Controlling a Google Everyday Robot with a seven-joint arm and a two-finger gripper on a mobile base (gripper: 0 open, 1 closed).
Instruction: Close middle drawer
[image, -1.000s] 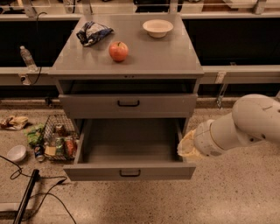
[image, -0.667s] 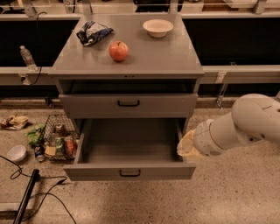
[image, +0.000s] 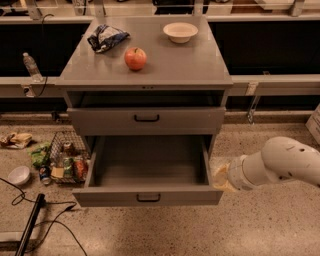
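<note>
- Camera view, looking down on the cabinet: middle drawer (image: 150, 167) pulled right out, black handle on its front facing forward.
- Top drawer (image: 110, 120) just above, out only a crack.
- Pincer (image: 220, 177) low on the right, just beside the middle drawer's right front corner; touching or apart, cannot tell; released or clenched, cannot tell either.
- White arm (image: 285, 162) reaching in from the right edge.
- Up on the counter (image: 195, 65): apple (image: 135, 58), bowl (image: 180, 32), crumpled bag (image: 106, 38).
</note>
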